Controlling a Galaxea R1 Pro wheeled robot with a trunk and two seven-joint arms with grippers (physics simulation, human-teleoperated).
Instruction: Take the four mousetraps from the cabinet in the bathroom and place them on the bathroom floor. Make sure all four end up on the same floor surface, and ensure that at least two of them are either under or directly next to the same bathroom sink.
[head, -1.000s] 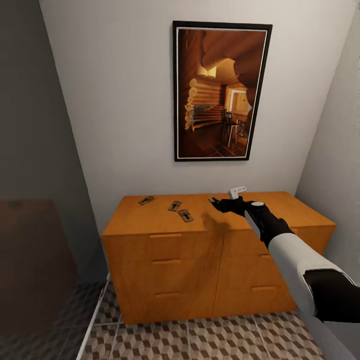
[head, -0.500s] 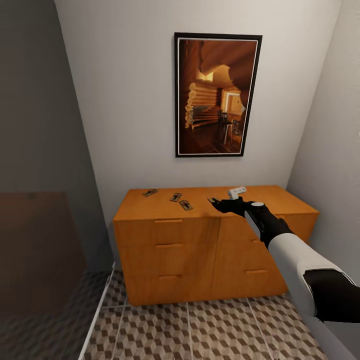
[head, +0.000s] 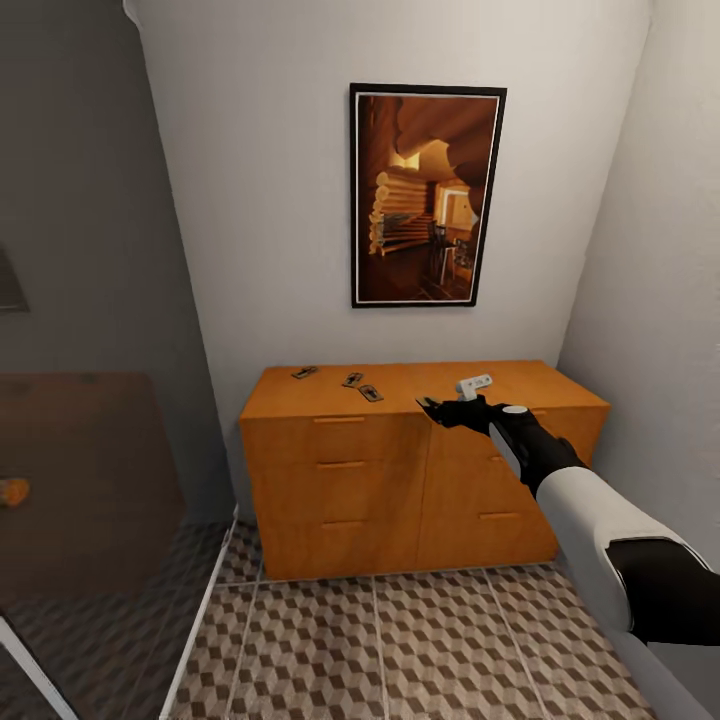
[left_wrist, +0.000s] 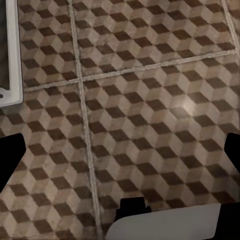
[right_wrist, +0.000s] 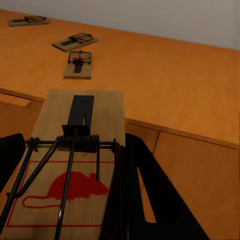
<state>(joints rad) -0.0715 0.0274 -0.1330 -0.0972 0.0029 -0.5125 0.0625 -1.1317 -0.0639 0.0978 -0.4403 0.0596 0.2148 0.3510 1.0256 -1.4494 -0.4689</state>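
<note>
Your right gripper (head: 437, 408) sits just right of centre in the head view, clamped on one trap (right_wrist: 75, 165). In the right wrist view that held trap takes up the lower left of the frame: its board lies between the two black fingers (right_wrist: 150, 200), wire spring across the middle, red mouse print below it.

The cabinet (head: 340, 490) stands against the back wall in the middle of the head view, drawer fronts facing you. Three more traps lie on its top toward the left end. The left trap (head: 304, 373) is nearest the back left corner, the middle trap (head: 352, 380) is just right of it, and the near trap (head: 370, 393) is just beside that one, closer to the front edge. In the right wrist view they show at the upper left, well apart from the held one. A small white object (head: 473, 382) shows just above your right wrist in the head view.

A framed picture (head: 427, 195) hangs on the wall above the cabinet. The floor (head: 400, 640) with its cube-pattern tiles runs across the bottom of the head view.

Your left gripper (left_wrist: 125, 150) points down at those tiles in the left wrist view, its dark fingertips (left_wrist: 10, 155) at opposite edges of the frame, spread wide with nothing between them.
</note>
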